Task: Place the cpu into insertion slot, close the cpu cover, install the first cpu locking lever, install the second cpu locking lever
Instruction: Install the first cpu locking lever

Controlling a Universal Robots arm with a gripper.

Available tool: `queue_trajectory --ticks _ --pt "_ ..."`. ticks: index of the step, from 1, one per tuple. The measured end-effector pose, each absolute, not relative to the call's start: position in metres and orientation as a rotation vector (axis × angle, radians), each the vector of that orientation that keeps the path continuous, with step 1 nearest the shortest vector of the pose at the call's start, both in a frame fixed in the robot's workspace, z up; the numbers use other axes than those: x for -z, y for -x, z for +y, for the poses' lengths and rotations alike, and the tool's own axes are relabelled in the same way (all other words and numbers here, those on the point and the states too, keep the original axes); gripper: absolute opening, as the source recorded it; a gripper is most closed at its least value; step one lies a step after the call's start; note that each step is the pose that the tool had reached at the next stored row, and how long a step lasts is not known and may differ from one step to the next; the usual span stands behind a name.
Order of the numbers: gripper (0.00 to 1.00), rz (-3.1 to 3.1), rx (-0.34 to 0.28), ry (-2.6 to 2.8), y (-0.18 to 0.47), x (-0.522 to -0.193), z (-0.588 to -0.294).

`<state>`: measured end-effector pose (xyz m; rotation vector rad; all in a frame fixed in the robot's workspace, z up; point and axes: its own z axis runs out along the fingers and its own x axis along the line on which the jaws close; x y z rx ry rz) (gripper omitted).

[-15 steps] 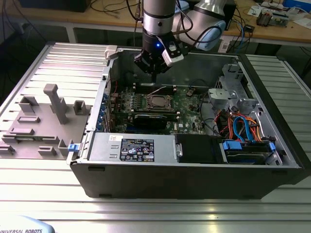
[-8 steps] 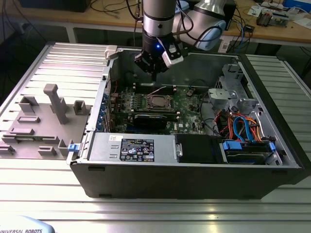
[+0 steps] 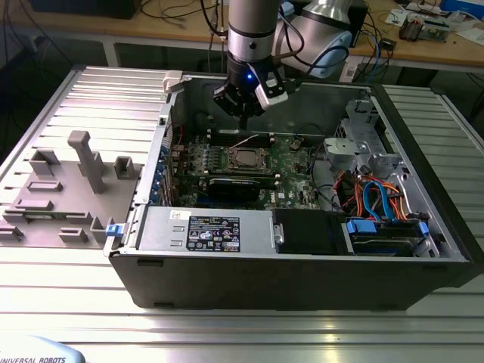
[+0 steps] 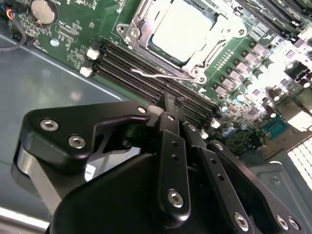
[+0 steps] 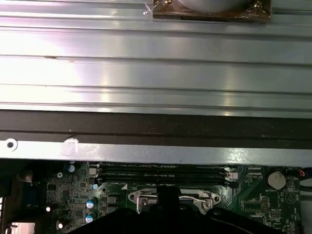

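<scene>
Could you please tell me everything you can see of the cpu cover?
The cpu cover is a thin silver metal frame with a square window. It lies flat on the green board, closed over the cpu, whose dull grey top shows through the window. A thin wire lever runs beside one edge and looks unlatched. The pincer, shut, hangs clear of the cover.

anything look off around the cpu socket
One thin wire locking lever juts loose across the memory slots instead of lying latched along the cpu cover. The cpu sits flat and square in the insertion slot.
</scene>
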<state>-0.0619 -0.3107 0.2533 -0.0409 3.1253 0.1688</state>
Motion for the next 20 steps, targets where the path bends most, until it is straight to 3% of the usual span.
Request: queue_trajectory --ticks 20 --pt "0.11 3.126 -0.167 0.048 0.052 -0.232 -0.311"
